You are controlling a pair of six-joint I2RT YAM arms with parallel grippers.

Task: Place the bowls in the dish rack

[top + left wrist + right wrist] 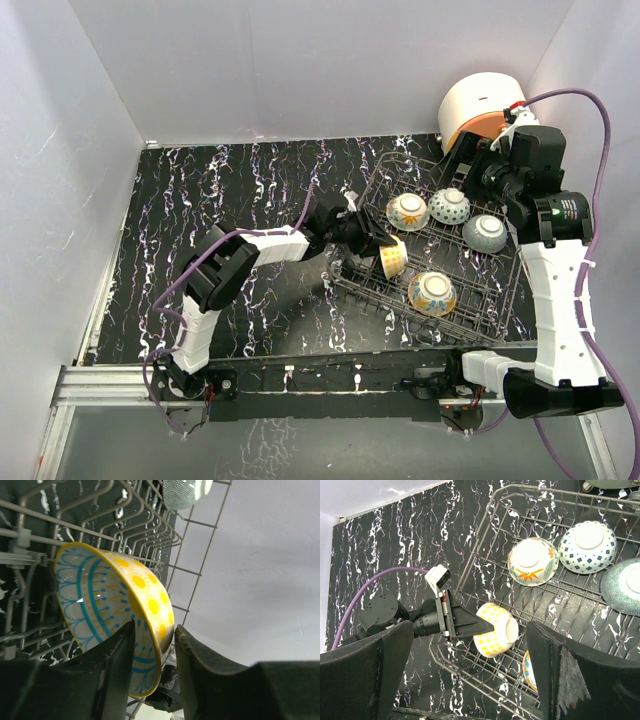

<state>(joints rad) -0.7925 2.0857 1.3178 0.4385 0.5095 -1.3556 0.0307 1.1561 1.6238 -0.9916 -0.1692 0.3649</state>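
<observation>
Logging state, left to right.

- Tabletop (220, 190): dark marbled, no bowl on its left part.
- Left claw (375, 243): reaches rightward over the left side of the dish rack (345, 283) and is opening around the rim of the yellow bowl (393, 257). 1 finger is inside the bowl and 1 is outside on the dotted wall.
- Yellow bowl: on edge in the rack, being let go. In the right wrist view its white foot ring faces right, into the rack. In the left wrist view its painted inside faces the rows of tines.
- Key relation: the bowl sits at the tip of the left claw, with its axis lying roughly flat and tine rows close beside and under it. The left arm is clearly the nearer one. Judgement: the coming move is to draw the left claw back from the bowl as it lets go.
- Already in the rack, all foot ring up: orange floral bowl (407, 211), blue bowl (449, 206), grey bowl (485, 232) and 1 near bowl (432, 292).
- Right claw (468, 160): over the far right of the rack, fingers spread, holding nothing.

Unclear:
- Cannot tell whether the yellow bowl touches any tine.
- Its lower rim is hidden behind the fingers.
- The near bowl and grey bowl are cut off in the right wrist view.
</observation>
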